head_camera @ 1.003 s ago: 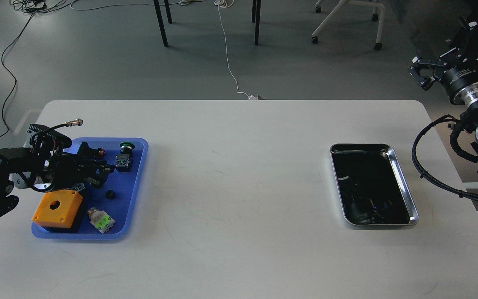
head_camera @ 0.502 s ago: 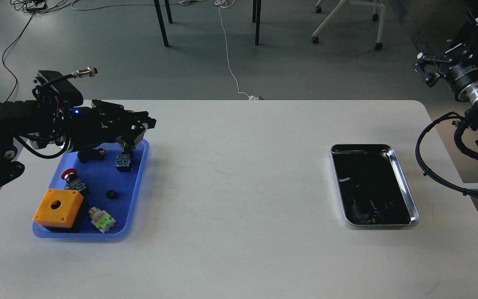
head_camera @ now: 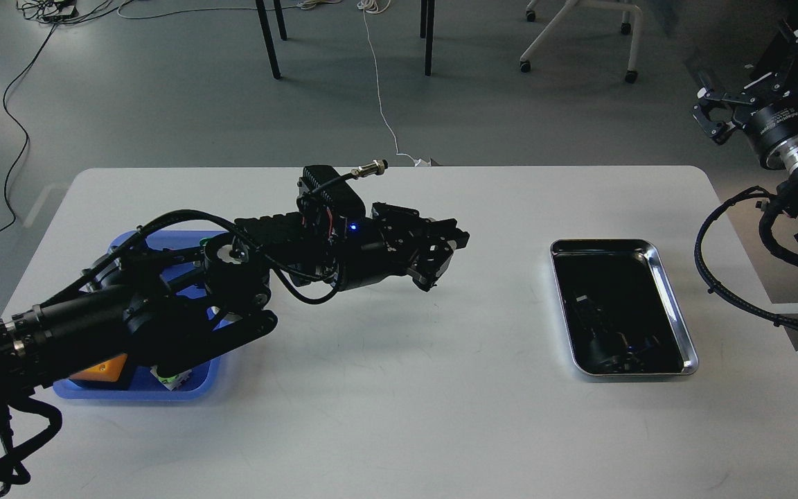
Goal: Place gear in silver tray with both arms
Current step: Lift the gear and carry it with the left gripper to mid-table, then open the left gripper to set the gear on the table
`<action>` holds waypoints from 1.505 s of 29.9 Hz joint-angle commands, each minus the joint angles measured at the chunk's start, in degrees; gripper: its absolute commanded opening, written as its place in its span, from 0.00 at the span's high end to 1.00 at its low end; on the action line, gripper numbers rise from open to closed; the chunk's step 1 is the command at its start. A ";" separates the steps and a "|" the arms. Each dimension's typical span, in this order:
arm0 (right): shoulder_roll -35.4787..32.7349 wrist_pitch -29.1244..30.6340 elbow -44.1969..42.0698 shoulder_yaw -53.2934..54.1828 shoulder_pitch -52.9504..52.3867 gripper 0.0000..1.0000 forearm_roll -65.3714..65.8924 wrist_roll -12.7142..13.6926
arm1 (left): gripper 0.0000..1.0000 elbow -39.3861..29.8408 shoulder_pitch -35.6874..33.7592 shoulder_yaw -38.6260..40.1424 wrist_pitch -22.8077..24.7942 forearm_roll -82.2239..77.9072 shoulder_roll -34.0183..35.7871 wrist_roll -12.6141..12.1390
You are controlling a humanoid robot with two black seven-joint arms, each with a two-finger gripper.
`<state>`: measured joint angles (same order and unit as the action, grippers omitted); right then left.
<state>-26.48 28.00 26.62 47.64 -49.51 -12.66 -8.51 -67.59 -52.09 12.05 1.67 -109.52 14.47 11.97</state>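
Stretching out over the big white table (head_camera: 385,388), the long black left arm (head_camera: 163,312) reaches toward the shiny silver metal tray (head_camera: 676,312), likely to carry a part there. Left gripper (head_camera: 433,267) dark, fingers close together; cannot tell if holding anything. Waiting off past the table's right edge, black right gripper (head_camera: 707,114), fingers apart. Blue plastic tray (head_camera: 129,391) mostly hidden under the arm.

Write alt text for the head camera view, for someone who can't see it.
A black robot arm reaches from the left across a white table, its left gripper above bare tabletop between a blue tray of parts and the silver tray on the right. The right gripper hangs beyond the table's far right corner, away from both trays.
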 commanded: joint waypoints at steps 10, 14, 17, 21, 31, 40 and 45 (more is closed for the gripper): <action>-1.91 0.00 0.10 -0.09 0.65 0.01 0.00 0.07 | 0.79 19.15 1.99 -11.86 -8.87 -4.39 -14.47 0.42; -2.08 0.00 0.10 -0.09 0.65 0.01 0.00 0.07 | 0.79 19.95 4.18 -13.01 -9.67 -4.48 -14.47 0.33; -2.44 0.00 0.10 -0.09 0.73 0.01 0.00 0.07 | 0.79 20.30 5.16 -13.01 -9.85 -4.39 -14.47 0.33; -2.44 0.00 0.10 -0.09 0.74 0.01 0.00 0.07 | 0.75 21.44 5.95 -12.92 -10.46 -4.21 -14.47 -0.28; -2.35 0.00 0.10 -0.27 0.74 0.01 0.00 0.07 | 0.68 23.20 6.65 -13.10 -10.46 -4.39 -14.47 -0.20; -2.35 0.00 0.10 -0.44 0.74 0.01 0.00 -0.01 | 0.32 22.68 6.39 -11.79 -11.07 -3.78 -14.47 -0.11; -3.22 0.00 0.37 -0.71 0.30 0.01 0.00 0.07 | 0.03 20.31 3.85 -5.47 -17.14 7.27 -14.47 0.33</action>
<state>-28.96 28.00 26.72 47.10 -48.98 -12.66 -8.49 -45.38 -46.54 2.99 -12.64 -109.31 0.00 12.12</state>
